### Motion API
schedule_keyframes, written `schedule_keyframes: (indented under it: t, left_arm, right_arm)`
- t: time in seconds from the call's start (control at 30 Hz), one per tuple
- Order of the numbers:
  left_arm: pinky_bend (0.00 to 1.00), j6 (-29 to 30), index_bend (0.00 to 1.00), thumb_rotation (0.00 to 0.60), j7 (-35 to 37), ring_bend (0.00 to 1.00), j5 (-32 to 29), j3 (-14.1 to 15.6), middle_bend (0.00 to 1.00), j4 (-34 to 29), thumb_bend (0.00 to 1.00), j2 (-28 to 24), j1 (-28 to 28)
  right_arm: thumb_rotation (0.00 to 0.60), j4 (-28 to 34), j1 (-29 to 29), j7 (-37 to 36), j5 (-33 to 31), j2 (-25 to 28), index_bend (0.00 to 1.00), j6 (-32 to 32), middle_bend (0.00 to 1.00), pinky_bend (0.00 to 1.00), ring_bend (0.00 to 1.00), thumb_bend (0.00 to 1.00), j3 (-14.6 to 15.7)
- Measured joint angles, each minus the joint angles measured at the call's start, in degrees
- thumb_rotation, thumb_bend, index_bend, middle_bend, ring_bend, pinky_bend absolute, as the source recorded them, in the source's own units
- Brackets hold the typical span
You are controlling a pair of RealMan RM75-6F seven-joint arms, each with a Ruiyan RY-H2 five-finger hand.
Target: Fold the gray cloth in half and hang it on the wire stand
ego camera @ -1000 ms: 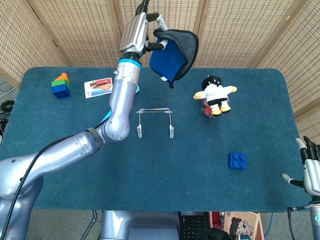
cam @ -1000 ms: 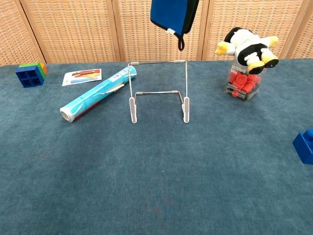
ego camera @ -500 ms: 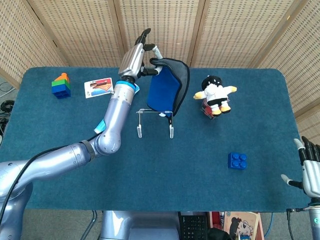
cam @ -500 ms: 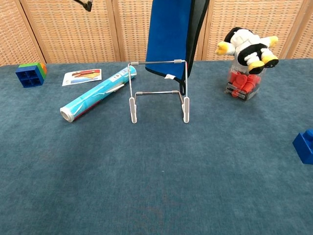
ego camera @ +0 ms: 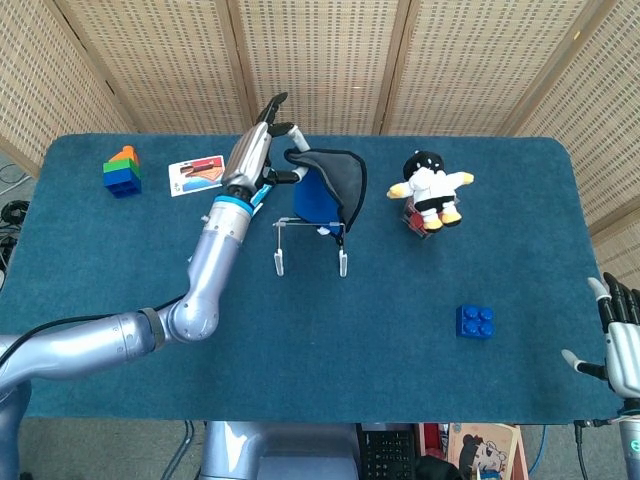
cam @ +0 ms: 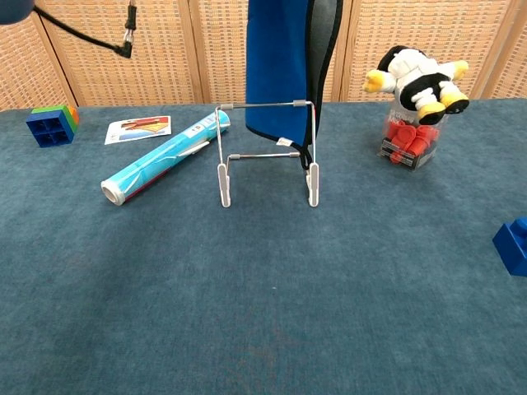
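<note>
Blue on one face and gray on the other, the folded cloth [ego camera: 325, 188] had come down a long way in one second. A second earlier it hung high above the surface [ego camera: 400, 300], clear of the stand [ego camera: 310, 243]. Half a second earlier its lower edge had reached the level of the top wire. Now it hung lower still, and in the chest view the cloth [cam: 280, 74] dropped behind the stand's [cam: 265, 152] top wire, its bottom edge close to the lower crossbar.

The left hand [ego camera: 262, 150] pinched the cloth's upper edge between thumb and fingers, and it too had sunk toward the surface with the arm. The right hand [ego camera: 622, 340] hovered at the right edge, fingers apart, holding nothing.

The fold looked finished, and the hanging step was under way. I could not tell whether the cloth touched the wire or only hung behind it. It did not yet straddle the wire, so letting go now would likely drop it behind the stand. A cow toy [ego camera: 430, 188] stood just to the right.
</note>
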State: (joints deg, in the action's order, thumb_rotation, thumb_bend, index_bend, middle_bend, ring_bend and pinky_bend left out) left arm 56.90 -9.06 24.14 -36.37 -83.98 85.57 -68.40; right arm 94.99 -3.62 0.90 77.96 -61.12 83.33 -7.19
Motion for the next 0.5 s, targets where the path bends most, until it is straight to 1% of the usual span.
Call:
schedule_keyframes:
  t: [0.17,0.33,0.5]
  left_arm:
    - [0.20,4.7,0.91,0.600,-0.4,0.04,-0.3,1.5,0.00,-6.0,0.50,-1.2,3.2]
    - [0.20,7.0,0.91,0.600,0.5,0.04,-0.3,2.6,0.00,-10.2,0.50,-2.1,6.5]
    - [0.20,8.6,0.91,0.600,1.5,0.04,1.1,3.6,0.00,-14.0,0.49,-2.9,8.9]
  right_arm:
    - [0.600,0.4,0.0,0.1,0.4,0.1,0.00,0.2,0.00,0.00,0.00,0.00,0.1]
    - [0.600,0.5,0.2,0.1,0.8,0.2,0.00,0.5,0.00,0.00,0.00,0.00,0.3]
    - [0.600,0.6,0.2,0.1,0.9,0.2,0.00,0.5,0.00,0.00,0.00,0.00,0.3]
